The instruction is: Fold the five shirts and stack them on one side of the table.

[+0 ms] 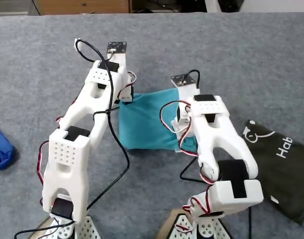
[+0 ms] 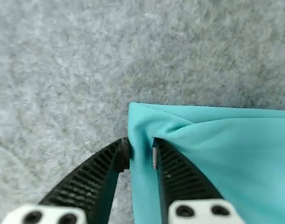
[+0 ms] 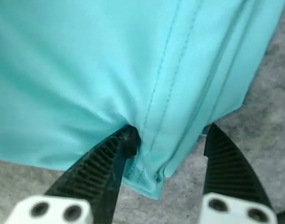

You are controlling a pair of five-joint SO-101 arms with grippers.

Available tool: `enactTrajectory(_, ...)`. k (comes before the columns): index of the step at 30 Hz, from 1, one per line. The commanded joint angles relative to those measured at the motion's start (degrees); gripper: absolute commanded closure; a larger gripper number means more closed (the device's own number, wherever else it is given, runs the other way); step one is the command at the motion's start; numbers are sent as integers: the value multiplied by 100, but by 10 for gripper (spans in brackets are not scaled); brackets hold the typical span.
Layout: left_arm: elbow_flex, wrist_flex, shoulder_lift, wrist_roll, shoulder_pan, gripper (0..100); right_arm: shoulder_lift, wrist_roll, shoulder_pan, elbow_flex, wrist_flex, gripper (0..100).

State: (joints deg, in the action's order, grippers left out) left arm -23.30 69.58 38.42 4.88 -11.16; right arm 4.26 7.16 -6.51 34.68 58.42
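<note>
**A:** What was closest, at the near edge?

**B:** The bases of the two white plastic arms stood there, side by side on the grey felt-like surface (image 1: 241,55). Near the right arm (image 1: 222,144), on its outer side, lay a black shirt (image 1: 279,174) with white print. At the left border of the high view was a bunched blue cloth (image 1: 0,149), well apart from the left arm (image 1: 75,149).

**A:** And the shirt that was handled?

**B:** It was a teal shirt (image 1: 144,122) of smooth fabric, folded to a flat rectangle. It lay in the middle of the surface, between the two arms and a little beyond their bases.

**A:** How was the right pincer?

**B:** The right pincer (image 3: 170,137) was at the near right corner of the teal shirt. Its two black ribbed fingers stood apart. One finger (image 3: 121,149) pressed into the fabric beside the stitched hem. The other was over the bare surface just past the shirt's edge. So the corner was between them, but not squeezed.

**A:** And the left pincer?

**B:** It was farther off, at the far left corner. The left pincer (image 2: 140,151) was partly open at the teal shirt. The edge of the fabric lay loose between its fingers, and small wrinkles ran out from that spot.

**A:** What was behind it?

**B:** There was more of the grey surface, and then light wooden furniture (image 1: 82,6) at the far border.
</note>
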Motion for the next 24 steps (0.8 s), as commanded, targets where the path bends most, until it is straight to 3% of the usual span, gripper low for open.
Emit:
enactTrajectory(1, -211, -35, -84, 9, 26, 899, -286, -88, 189, -101, 211, 753)
enactTrajectory(5, -211, -53, -92, 0, 26, 822, -1121, -97, 593, -101, 352, 753)
enactTrajectory(9, -211, -53, -92, 0, 26, 811, -2149, -105, 813, -22, 686, 753)
enactTrajectory(15, -211, -62, -92, -9, 26, 810, -3389, -905, 101, 101, 1143, 753)
enactTrajectory(19, -246, -62, -92, -9, 26, 809, -3231, -1187, -365, 549, 853, 753)
enactTrajectory(24, -457, -18, -92, -9, 53, 808, -2651, -1582, -268, 1147, 246, 753)
